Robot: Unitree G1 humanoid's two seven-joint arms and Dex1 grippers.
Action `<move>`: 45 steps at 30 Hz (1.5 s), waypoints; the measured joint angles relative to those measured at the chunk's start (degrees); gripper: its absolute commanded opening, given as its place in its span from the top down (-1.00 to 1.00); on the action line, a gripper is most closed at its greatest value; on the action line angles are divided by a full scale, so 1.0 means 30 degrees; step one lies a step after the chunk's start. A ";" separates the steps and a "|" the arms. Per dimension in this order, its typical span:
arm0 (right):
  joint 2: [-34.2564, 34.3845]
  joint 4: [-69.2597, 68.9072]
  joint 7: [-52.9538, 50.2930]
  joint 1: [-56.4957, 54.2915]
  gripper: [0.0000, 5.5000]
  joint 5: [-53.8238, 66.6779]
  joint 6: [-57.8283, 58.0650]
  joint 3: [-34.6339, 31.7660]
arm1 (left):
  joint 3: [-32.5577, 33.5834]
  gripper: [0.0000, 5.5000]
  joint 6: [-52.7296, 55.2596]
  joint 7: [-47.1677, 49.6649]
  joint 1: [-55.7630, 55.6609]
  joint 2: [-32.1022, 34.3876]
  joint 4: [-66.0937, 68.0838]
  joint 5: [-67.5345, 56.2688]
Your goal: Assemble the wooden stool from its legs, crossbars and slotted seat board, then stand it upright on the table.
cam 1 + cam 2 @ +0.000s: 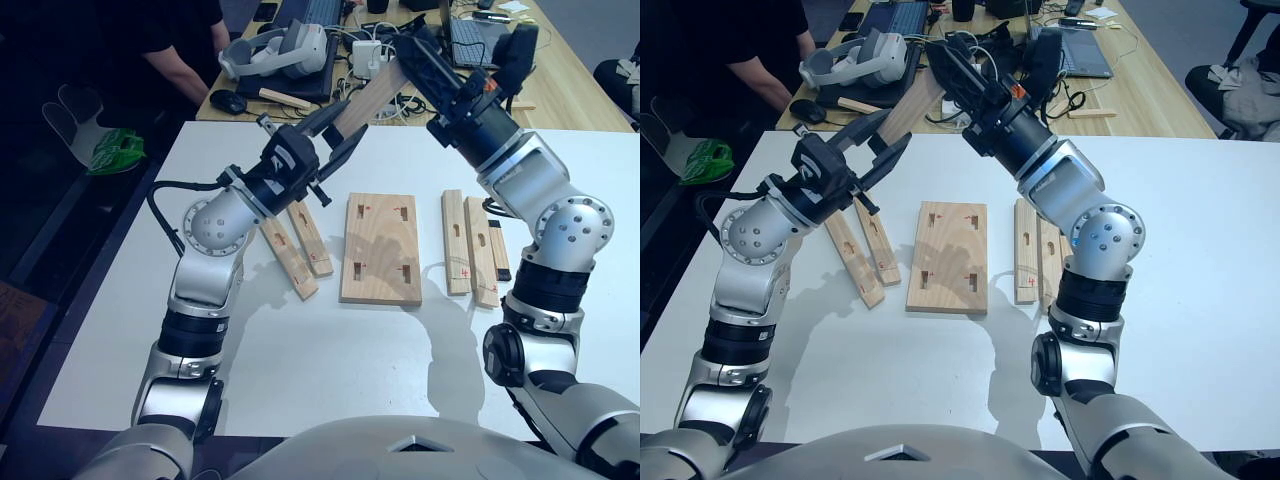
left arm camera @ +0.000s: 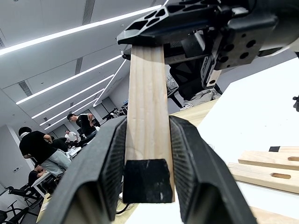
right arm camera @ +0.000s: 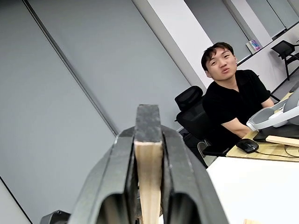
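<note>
I have one stick [image 2: 145,84] up in the air between both hands. My left gripper [image 2: 147,135] takes its lower end, black-marked like the other. My fingers [image 2: 112,158] there stand one on each narrow edge, and they look pressed against the wood with no gap I can make out. My right gripper [image 3: 149,140] has the upper end, pinched flat across the thin side, with both fingers [image 3: 119,177] tight on the faces.

The stick's long axis is what counts. It slants from my left hand up, away from me and toward my right side, ending in my right hand. It hangs above the far part of the table [image 1: 300,360], clear of everything lying on it.

The board [image 1: 380,250] lies flat below the stick and nearer to me, its four slots facing up. Two more sticks [image 1: 291,258] lie just beside it on my left, and three more lie on my right.

As I judge it, the lower marked end is the one closer to the slots. To seat it I would have to tip the axis toward upright and bring that end down and back toward me. Both hands would need to turn together, or one would have to let go first, or the stick will twist in my grip.
</note>
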 measured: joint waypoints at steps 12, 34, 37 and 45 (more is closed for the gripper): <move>0.0032 0.0647 -0.0710 0.0049 0.86 -0.1887 -0.2560 -0.0258 | 0.1165 -0.08 -0.0942 0.2349 -0.0505 -0.0360 0.1151 0.1691; -0.2071 -0.2970 -0.6905 0.7212 0.86 -1.8278 -0.3730 0.6370 | 0.4815 -0.59 0.8019 0.9469 0.0624 -0.7091 0.0332 -0.4798; -0.2053 -0.3190 -0.6982 0.7236 0.86 -1.9321 -0.3691 0.6512 | 0.4684 -0.59 0.8317 0.9900 0.1014 -0.7577 -0.0107 -0.4954; -0.0864 -0.3089 -0.7254 0.7417 0.86 -1.9549 -0.1435 0.4819 | 0.4687 -0.59 0.8315 1.0153 0.1627 -0.7973 -0.0164 -0.4948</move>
